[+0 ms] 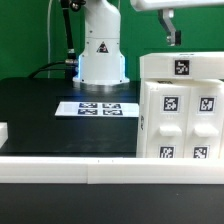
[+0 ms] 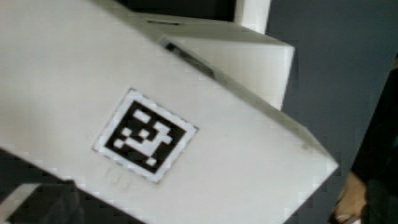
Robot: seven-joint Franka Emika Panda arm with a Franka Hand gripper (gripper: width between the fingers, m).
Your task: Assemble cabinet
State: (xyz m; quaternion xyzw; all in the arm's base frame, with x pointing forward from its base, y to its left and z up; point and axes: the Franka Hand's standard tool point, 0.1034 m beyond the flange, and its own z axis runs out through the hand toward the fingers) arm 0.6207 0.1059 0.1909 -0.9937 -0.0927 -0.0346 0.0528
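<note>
The cabinet (image 1: pixel 180 112) is a large white box with several black-and-white tags, standing on the black table at the exterior view's right. A white tagged top piece (image 1: pixel 183 66) lies across it. My gripper (image 1: pixel 172 38) hangs just above the back of that top piece, not touching it, and looks open and empty. In the wrist view a white tagged face of the cabinet (image 2: pixel 160 110) fills the picture, seen close and tilted. A dark fingertip (image 2: pixel 370 200) shows at one corner beside it.
The white robot base (image 1: pixel 101 50) with a triangle sticker stands at the back middle. The marker board (image 1: pixel 97 107) lies flat in front of it. A long white rail (image 1: pixel 70 168) edges the table's front. A small white part (image 1: pixel 3 131) sits at the exterior view's left edge.
</note>
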